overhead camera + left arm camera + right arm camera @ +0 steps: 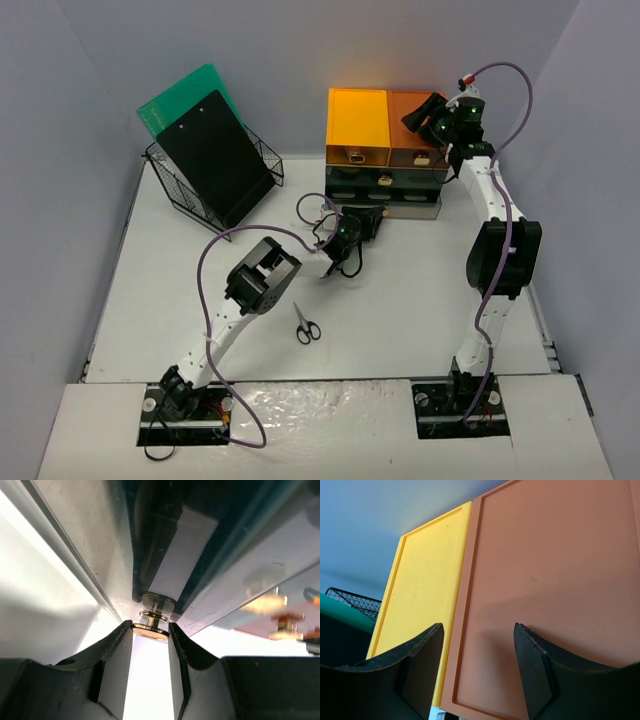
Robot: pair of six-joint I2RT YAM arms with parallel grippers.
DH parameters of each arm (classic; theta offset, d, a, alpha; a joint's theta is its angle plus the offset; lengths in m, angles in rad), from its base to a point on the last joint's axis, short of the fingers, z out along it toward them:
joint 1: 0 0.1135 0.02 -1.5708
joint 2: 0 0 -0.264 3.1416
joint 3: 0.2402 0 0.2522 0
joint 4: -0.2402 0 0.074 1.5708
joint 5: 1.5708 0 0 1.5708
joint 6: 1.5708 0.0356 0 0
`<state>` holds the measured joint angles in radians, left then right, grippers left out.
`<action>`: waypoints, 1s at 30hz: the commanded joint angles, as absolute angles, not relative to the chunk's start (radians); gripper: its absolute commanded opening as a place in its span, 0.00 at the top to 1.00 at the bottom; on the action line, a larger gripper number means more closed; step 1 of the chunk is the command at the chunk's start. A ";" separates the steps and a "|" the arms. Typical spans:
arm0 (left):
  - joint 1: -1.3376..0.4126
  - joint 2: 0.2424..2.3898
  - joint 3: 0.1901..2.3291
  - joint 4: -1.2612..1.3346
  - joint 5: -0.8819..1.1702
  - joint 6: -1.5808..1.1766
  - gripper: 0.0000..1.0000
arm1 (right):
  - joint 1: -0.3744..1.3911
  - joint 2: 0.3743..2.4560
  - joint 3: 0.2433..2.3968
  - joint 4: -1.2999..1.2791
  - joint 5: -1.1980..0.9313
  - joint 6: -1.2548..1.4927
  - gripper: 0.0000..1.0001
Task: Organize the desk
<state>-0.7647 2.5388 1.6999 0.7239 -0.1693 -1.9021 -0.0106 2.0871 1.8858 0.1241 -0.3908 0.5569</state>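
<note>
Currently we see left fingers (112, 645) clamped on the brass drawer knob (151, 625), low over the white surface (420, 300); right fingers (420, 655) apart above the orange top (545, 570), at the surface's 1 o'clock.

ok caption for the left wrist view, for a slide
Left jaws closed on the brass knob of a clear drawer, seen close up.

The knob (151, 628) is glossy metal — the desk (400, 295) matt, the orange top (550, 590) smooth plastic.
</note>
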 commanded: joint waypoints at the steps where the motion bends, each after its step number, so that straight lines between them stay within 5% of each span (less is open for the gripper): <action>1: -0.804 2.376 1.603 0.861 -0.208 -1.911 1.00 | -0.034 2.197 1.811 -0.255 -0.367 0.563 0.44; 13: -0.874 2.321 1.480 0.990 -0.188 -1.875 0.99 | -0.035 2.186 1.796 -0.253 -0.364 0.560 0.44; 15: -0.868 2.349 1.488 1.048 -0.171 -1.873 0.94 | -0.035 2.186 1.795 -0.255 -0.365 0.560 0.44; 17: -0.856 2.368 1.522 1.084 -0.136 -1.855 0.61 | -0.035 2.183 1.796 -0.253 -0.363 0.557 0.44; 21: -0.854 2.337 1.524 1.098 -0.080 -1.770 0.38 | -0.035 2.186 1.794 -0.255 -0.362 0.557 0.44; 30: -0.856 2.181 1.375 1.073 0.039 -1.669 0.37 | -0.037 2.181 1.799 -0.255 -0.365 0.558 0.44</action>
